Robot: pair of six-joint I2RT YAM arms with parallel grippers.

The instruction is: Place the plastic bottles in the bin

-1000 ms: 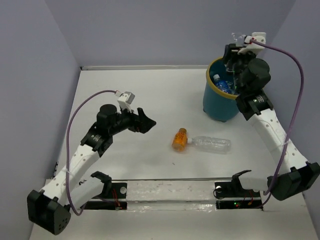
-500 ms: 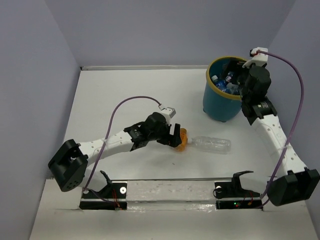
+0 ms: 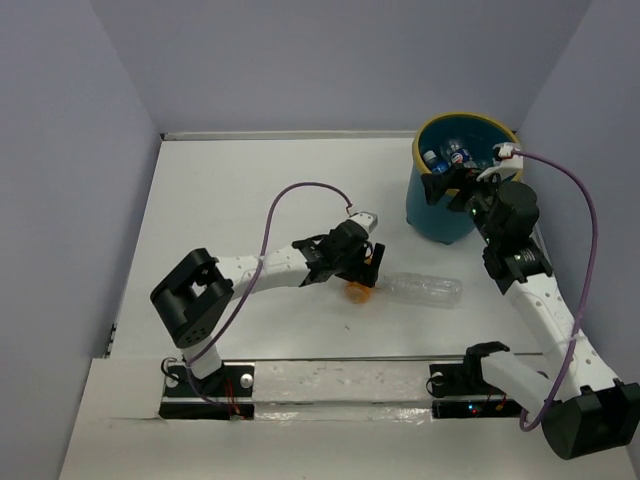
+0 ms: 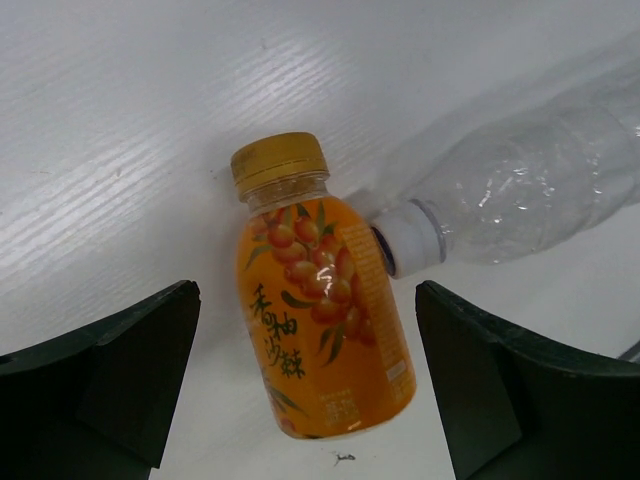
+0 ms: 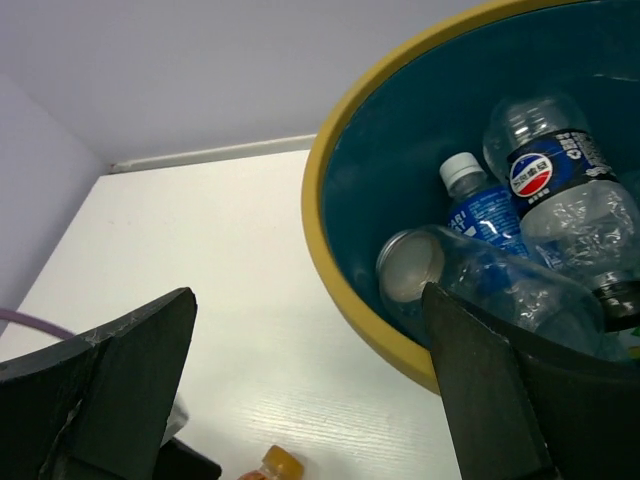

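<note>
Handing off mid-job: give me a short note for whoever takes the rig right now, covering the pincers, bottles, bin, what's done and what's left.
Left pincer: open, astride the orange bottle, which lies on the table; not closed on it.
Right pincer: open, empty, by the rim of the bin.
Done: at least three bottles lie in the bin.
Left: the orange bottle and the clear bottle, which lies with its cap against the orange one; both go in the bin.
</note>
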